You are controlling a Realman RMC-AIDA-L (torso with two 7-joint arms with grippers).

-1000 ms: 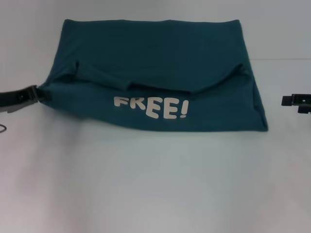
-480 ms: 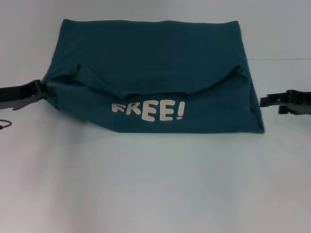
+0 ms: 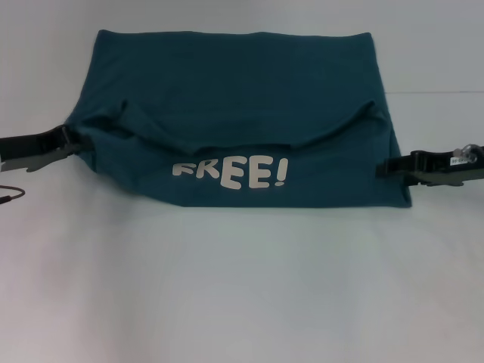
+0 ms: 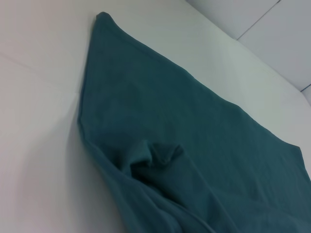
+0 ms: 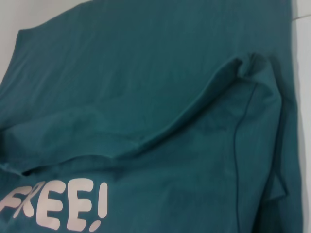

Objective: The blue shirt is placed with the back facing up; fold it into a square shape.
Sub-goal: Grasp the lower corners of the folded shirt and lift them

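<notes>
Left gripper fingers pinching blue shirt edge; right gripper fingers' gap unclear

Head cam looks forward and down over the whole blue shirt on the surface. Both wrist cams sit close, low over the shirt's opposite side edges.

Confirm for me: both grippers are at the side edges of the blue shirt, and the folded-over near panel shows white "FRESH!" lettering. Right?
Not quite. The lettering reads "FREE!", not "FRESH!"; the head view shows it, and the right wrist view confirms it. The rest holds: the left gripper is at the left edge of the blue shirt and the right gripper at its right edge.
</notes>
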